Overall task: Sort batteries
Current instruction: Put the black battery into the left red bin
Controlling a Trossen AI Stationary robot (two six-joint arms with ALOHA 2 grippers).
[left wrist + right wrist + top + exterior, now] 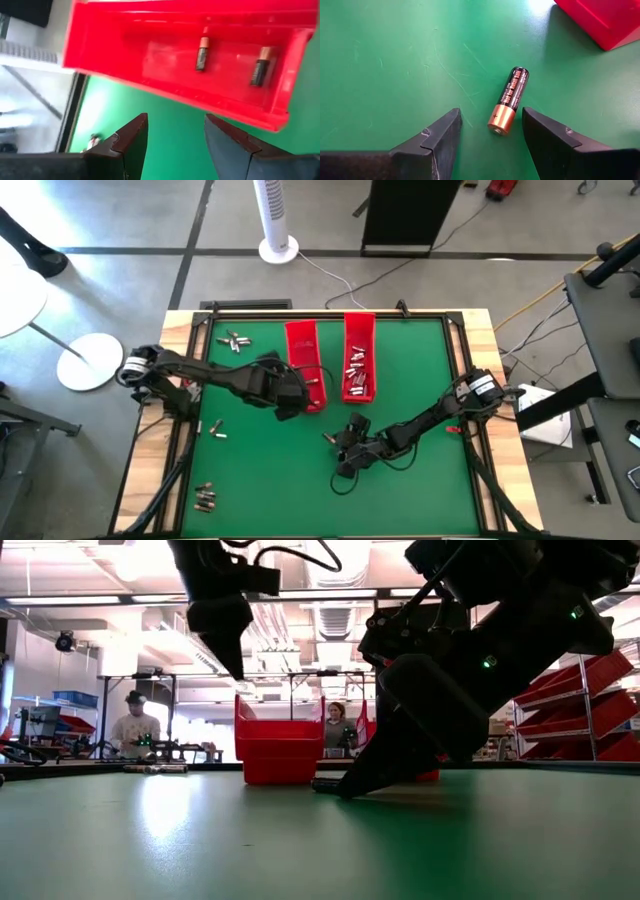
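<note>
A black-and-copper battery (509, 101) lies flat on the green mat (260, 470), just off the near end of the red trays. My right gripper (492, 135) is low over the mat, open, with its fingers on either side of the battery's copper end and clear of it. My left gripper (175, 125) hangs open and empty above the mat, by the near end of the left red tray (165, 55). Two dark batteries (202, 53) lie on that tray's floor. The right red tray (359, 330) holds several silvery batteries (357, 370).
Loose batteries lie on the mat in a far-left cluster (235, 340), singly at the left (215, 427) and in a near-left cluster (205, 498). Black frame rails (190, 380) line the table's sides. People sit in the room beyond the table (133, 725).
</note>
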